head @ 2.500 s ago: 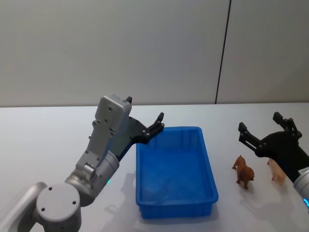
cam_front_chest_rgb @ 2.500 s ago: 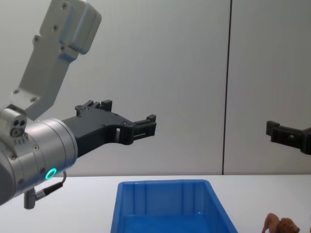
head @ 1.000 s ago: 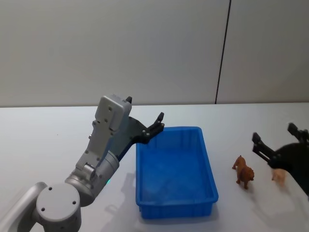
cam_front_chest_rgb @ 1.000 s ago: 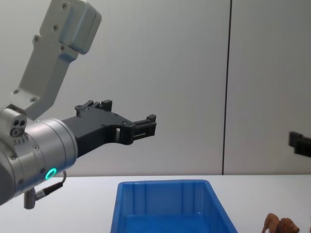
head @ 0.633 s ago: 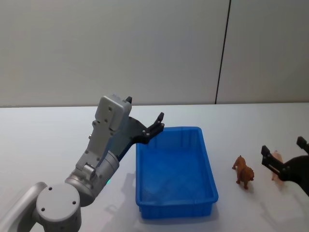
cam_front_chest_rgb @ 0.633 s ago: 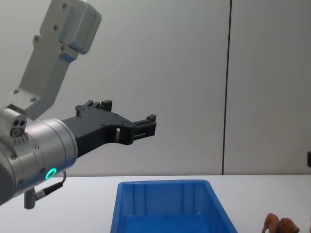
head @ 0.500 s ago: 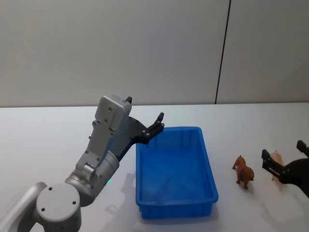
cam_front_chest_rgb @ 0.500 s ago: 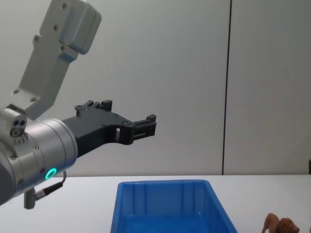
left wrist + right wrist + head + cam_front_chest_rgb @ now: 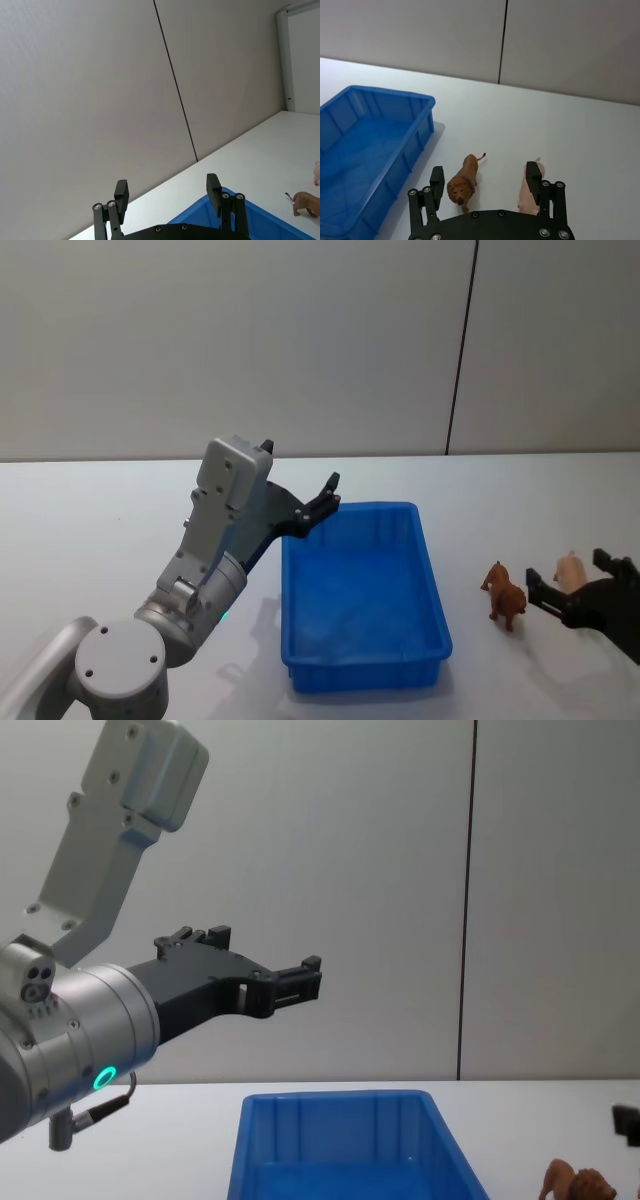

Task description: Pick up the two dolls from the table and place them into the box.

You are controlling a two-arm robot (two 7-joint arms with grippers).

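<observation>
Hovering low over the white table (image 9: 100,510) at the near right edge, the right gripper (image 9: 570,585) has its two black fingers spread wide and holds nothing. From its own wrist camera, the right gripper (image 9: 485,175) looks forward at both dolls: the brown doll (image 9: 462,180) stands just beside one finger, and the pale doll (image 9: 527,187) is partly hidden behind the other. The wide spread and low height suggest it is lining up a first grasp. Which doll it is aiming for cannot be told.

In the head view, the brown doll (image 9: 507,597) stands upright at 9 o'clock from the gripper. The pale doll (image 9: 569,567) is at 12 o'clock from it and near it. Both dolls are on the table, at 3 o'clock from the blue box (image 9: 350,508), apart from its wall. The box is empty, so no doll has been placed yet.

The left gripper (image 9: 300,475) is raised at 11 o'clock from the box, fingers wide apart and empty, probably waiting clear of the drop zone.

Compared with 2.5 seconds ago, the right gripper has sunk lower and moved a little, close to the pale doll. The dolls, the box and the left arm have not moved.
</observation>
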